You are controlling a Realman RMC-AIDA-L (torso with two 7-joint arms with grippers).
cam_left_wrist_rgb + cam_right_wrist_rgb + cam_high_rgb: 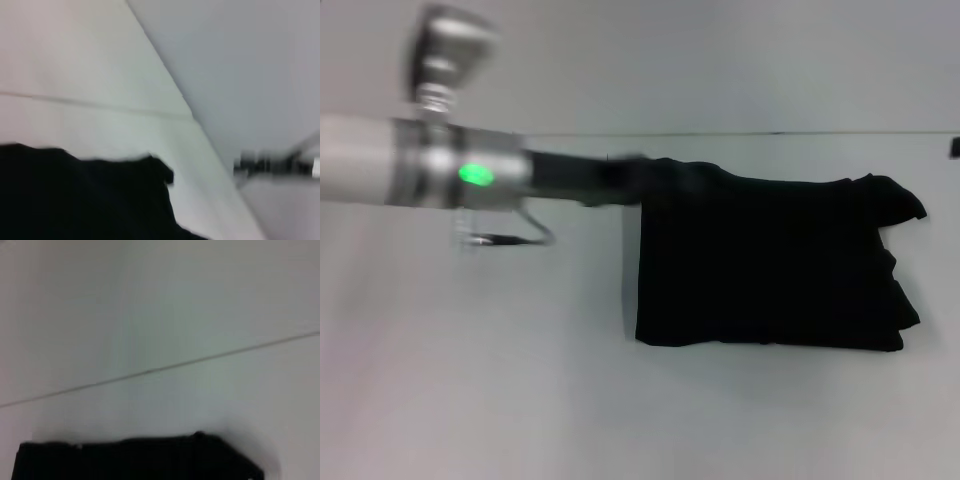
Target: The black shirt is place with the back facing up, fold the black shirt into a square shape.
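Note:
The black shirt (770, 265) lies folded into a wide rectangle on the white table, right of centre, with its right end bunched and uneven. My left arm reaches in from the left, and its black left gripper (610, 180) is at the shirt's far left corner, merging with the dark fabric. The left wrist view shows an edge of the shirt (85, 200) close below the camera. In the right wrist view, a strip of the shirt (135, 460) shows. The right gripper is at the right of the left wrist view, blurred.
The white table (520, 380) has a seam just behind the shirt and goes on beyond it. A small dark object (955, 148) sits at the far right edge. The right gripper shows as a blurred dark shape in the left wrist view.

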